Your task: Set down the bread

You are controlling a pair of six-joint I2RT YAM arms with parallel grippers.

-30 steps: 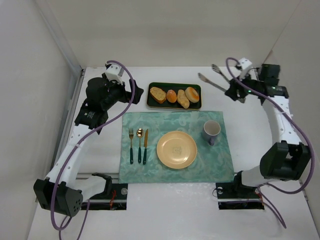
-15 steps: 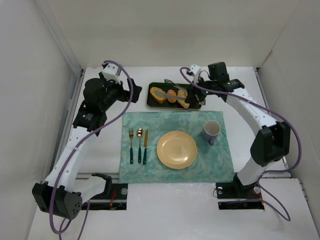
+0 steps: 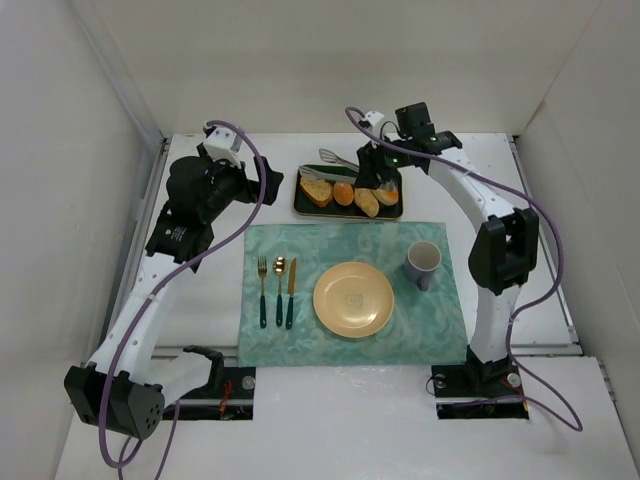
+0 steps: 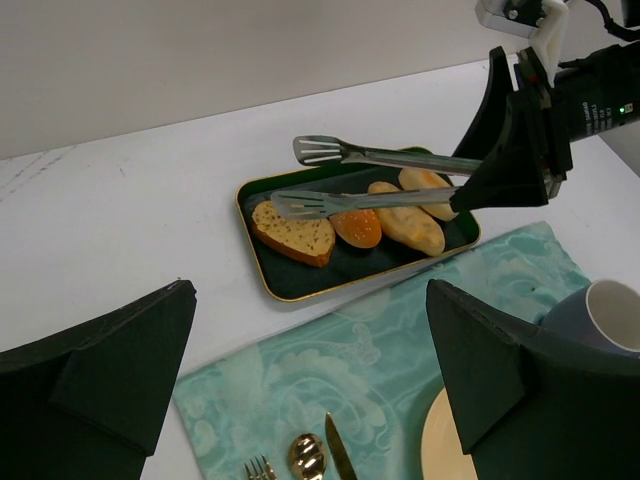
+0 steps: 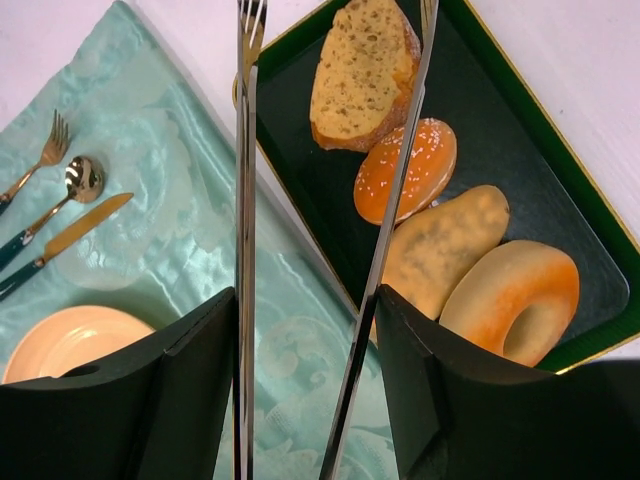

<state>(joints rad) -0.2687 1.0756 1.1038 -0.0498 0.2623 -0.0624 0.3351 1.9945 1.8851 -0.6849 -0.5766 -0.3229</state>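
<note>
Right tool (image 5: 307,295) on slim steel tongs (image 4: 296,205)

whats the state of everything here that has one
bread slice, flat on the tray, not gripped
tongs, arms apart, held above the tray
right gripper, part open, holding the tongs
left gripper, open, empty
plate, empty
mug, upright
tray, holding four baked items

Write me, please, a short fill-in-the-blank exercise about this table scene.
The right arm's fingers grip a pair of metal ____ above the food. The dark tray holds ____ baked items. The bread lies beside a small round orange ____.
Missing words: tongs; four; bun.
</note>
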